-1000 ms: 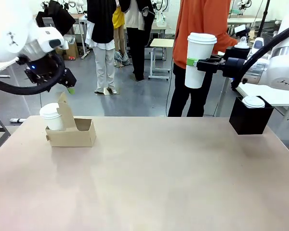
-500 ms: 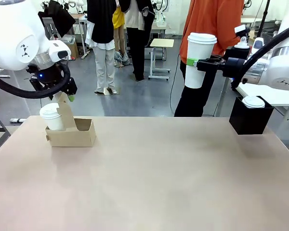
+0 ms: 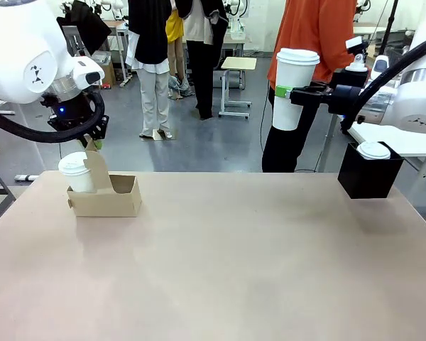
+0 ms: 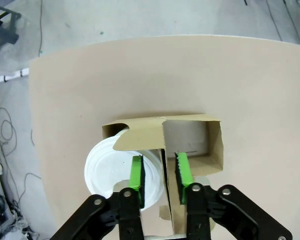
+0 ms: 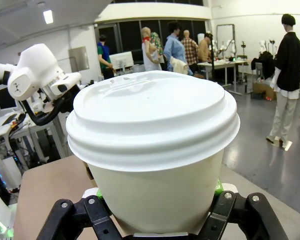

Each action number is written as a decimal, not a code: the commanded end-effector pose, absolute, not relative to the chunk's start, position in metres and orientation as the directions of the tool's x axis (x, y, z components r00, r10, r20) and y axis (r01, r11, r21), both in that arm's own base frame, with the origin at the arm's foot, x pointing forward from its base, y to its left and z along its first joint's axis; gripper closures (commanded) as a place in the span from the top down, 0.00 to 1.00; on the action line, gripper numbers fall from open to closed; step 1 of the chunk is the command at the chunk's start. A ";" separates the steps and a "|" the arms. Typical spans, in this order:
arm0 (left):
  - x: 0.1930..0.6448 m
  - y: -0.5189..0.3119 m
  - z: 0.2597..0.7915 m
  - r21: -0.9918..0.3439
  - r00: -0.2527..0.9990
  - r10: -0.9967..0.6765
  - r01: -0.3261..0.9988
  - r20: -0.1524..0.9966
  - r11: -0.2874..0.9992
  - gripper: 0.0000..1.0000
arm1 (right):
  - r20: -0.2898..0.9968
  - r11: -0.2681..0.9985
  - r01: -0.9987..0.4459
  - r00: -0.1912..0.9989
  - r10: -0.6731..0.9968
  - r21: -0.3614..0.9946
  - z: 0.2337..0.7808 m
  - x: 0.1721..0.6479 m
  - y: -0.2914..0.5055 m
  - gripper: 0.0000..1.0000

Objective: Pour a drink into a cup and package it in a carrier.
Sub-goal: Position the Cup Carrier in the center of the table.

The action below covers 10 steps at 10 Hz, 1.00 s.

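My right gripper [image 3: 295, 94] is shut on the tall white lidded cup [image 3: 292, 89] and holds it upright, high over the table's far right. In the right wrist view the cup [image 5: 152, 150] sits between the fingers, its lid closed. The drink is out of view. The brown carrier [image 3: 106, 199] stands at the table's far left with a shorter lidded white cup [image 3: 75, 172] in its left slot. My left gripper [image 3: 94, 140] hangs just over the carrier's upright handle [image 3: 98, 167]. In the left wrist view its green pads [image 4: 136, 174] stand apart on either side of the handle's thin edge [image 4: 162, 155].
A black square box [image 3: 369, 177] with a white lidded cup [image 3: 374, 150] in it sits at the table's far right edge. A person in an orange top [image 3: 312, 32] stands behind the right gripper. The carrier's right slot [image 4: 190, 140] holds nothing.
My left gripper has come down over the carrier's handle. The right gripper and tall cup have not moved. The person in orange shifted slightly right.
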State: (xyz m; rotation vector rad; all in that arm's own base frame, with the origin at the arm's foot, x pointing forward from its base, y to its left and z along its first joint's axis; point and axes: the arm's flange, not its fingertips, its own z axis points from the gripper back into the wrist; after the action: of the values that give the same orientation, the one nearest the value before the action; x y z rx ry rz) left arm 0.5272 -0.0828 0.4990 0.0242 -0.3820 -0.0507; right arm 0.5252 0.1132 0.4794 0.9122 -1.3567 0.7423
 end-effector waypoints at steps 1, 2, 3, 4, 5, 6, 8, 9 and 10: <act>0.527 -0.086 0.498 0.048 0.928 -0.033 0.016 0.371 0.999 0.00 | 0.994 0.472 -0.876 0.080 -0.068 0.103 0.484 0.526 0.115 0.80; 0.527 -0.085 0.497 0.040 0.931 -0.030 0.016 0.365 0.999 0.00 | 0.994 0.472 -0.876 0.080 -0.068 0.103 0.484 0.526 0.115 0.80; 0.527 -0.085 0.496 0.044 0.930 -0.019 0.003 0.368 0.999 0.00 | 0.994 0.472 -0.876 0.080 -0.068 0.103 0.484 0.526 0.115 0.80; 0.527 -0.089 0.495 0.064 0.932 -0.020 -0.004 0.361 0.998 0.00 | 0.994 0.472 -0.876 0.080 -0.068 0.103 0.484 0.526 0.115 0.80; 0.527 -0.083 0.498 0.032 0.928 -0.049 0.040 0.368 0.999 0.00 | 0.994 0.472 -0.876 0.080 -0.068 0.103 0.484 0.526 0.115 0.80; 0.527 -0.083 0.498 0.032 0.928 -0.049 0.040 0.368 0.999 0.00 | 0.994 0.472 -0.876 0.080 -0.068 0.103 0.484 0.526 0.115 0.80; 0.527 -0.083 0.497 0.033 0.929 -0.045 0.036 0.366 0.999 0.04 | 0.994 0.472 -0.876 0.080 -0.068 0.103 0.484 0.526 0.115 0.80; 0.520 -0.084 0.504 0.023 0.912 -0.010 0.001 0.411 1.000 0.02 | 0.994 0.472 -0.876 0.080 -0.068 0.103 0.484 0.526 0.115 0.80; 0.512 -0.087 0.519 0.009 0.904 0.015 -0.021 0.428 1.000 0.02 | 0.994 0.472 -0.876 0.080 -0.068 0.103 0.484 0.526 0.115 0.80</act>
State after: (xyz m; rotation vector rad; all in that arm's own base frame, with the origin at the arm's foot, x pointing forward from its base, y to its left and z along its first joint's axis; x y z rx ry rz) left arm 0.5244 -0.0836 0.5076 0.0184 -0.4044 -0.0251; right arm 0.5252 0.1132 0.4793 0.9122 -1.3567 0.7423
